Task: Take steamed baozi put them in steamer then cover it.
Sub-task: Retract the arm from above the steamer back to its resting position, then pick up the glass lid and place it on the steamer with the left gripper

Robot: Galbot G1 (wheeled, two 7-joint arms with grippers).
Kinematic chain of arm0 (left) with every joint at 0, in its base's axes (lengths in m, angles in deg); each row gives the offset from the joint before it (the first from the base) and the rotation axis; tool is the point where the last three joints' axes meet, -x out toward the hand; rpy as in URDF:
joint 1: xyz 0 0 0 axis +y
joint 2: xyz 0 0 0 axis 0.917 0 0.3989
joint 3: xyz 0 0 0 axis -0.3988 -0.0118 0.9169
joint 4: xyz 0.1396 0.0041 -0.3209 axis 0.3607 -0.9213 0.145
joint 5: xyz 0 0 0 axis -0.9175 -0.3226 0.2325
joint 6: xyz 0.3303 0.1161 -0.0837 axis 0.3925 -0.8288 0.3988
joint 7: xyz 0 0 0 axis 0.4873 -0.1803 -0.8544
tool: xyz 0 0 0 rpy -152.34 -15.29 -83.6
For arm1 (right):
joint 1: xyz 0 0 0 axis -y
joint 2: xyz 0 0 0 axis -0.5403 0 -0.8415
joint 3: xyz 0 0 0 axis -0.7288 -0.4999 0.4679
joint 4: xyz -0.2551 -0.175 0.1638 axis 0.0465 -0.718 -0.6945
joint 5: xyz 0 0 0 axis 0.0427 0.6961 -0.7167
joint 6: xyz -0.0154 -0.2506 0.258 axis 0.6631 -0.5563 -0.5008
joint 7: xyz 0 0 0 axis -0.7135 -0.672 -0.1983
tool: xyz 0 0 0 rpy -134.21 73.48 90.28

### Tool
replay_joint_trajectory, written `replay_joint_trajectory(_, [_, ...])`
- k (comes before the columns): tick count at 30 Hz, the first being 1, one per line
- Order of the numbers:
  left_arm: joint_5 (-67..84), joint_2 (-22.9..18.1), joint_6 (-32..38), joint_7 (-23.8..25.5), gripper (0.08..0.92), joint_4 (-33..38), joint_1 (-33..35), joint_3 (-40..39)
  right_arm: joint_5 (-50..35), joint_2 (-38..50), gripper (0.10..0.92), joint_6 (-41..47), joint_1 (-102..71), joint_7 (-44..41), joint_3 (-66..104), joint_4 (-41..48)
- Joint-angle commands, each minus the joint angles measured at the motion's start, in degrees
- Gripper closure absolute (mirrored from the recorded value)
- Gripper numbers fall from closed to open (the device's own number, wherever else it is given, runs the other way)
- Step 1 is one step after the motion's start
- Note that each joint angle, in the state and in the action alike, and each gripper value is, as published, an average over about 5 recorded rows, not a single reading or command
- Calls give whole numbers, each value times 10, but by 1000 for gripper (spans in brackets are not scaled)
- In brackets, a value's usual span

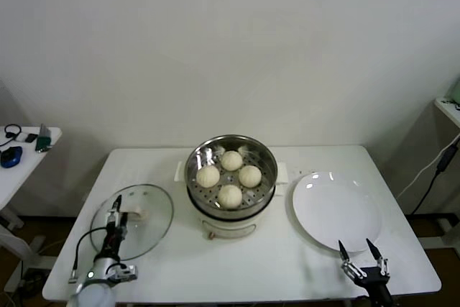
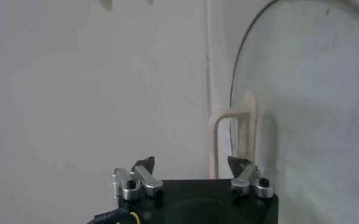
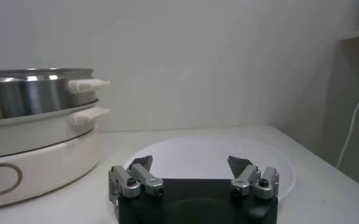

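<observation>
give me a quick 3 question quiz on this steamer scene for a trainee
1. How many steamed baozi sit in the steamer?
2. True or false: the cover is already on the steamer.
3. Which gripper is at the cover's handle: A) left gripper, B) right gripper?

Key
1. Four, all on the perforated tray.
2. False. The cover lies on the table to the steamer's left.
3. A. The left gripper's jaws are open with the handle between them; the right gripper hangs open at the near rim of the empty white plate.
</observation>
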Motion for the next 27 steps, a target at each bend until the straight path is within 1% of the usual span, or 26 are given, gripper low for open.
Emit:
replay_joint_trajectory(1, [-23, -3, -5, -1, 277, -33, -22, -1, 4, -4, 203, -3, -3, 0, 2, -2])
replay_joint_trajectory(11, [-24, -7, -12, 1, 563, -34, -22, -2, 17, -13, 203, -2, 3, 1, 0, -6])
replay_joint_trajectory(16, [-16, -9, -17, 1, 710, -18, -17, -2, 24, -17, 203, 1, 6, 2, -1, -10])
replay_joint_trajectory(19, [4, -8, -32, 13, 796, 18, -5, -5, 25, -18, 203, 6, 7, 3, -1, -16])
replay_joint_trajectory(21, [28, -2, -49, 28, 840, 57, 8, -9, 26, -17, 203, 9, 7, 3, 0, -21])
replay_joint_trajectory(24, [63, 14, -78, 51, 862, 123, 25, -13, 30, -17, 203, 16, 8, 9, 3, -32])
replay_joint_trajectory(27, [96, 45, -112, 80, 862, 193, 34, -15, 43, -18, 203, 29, 10, 19, 7, -42])
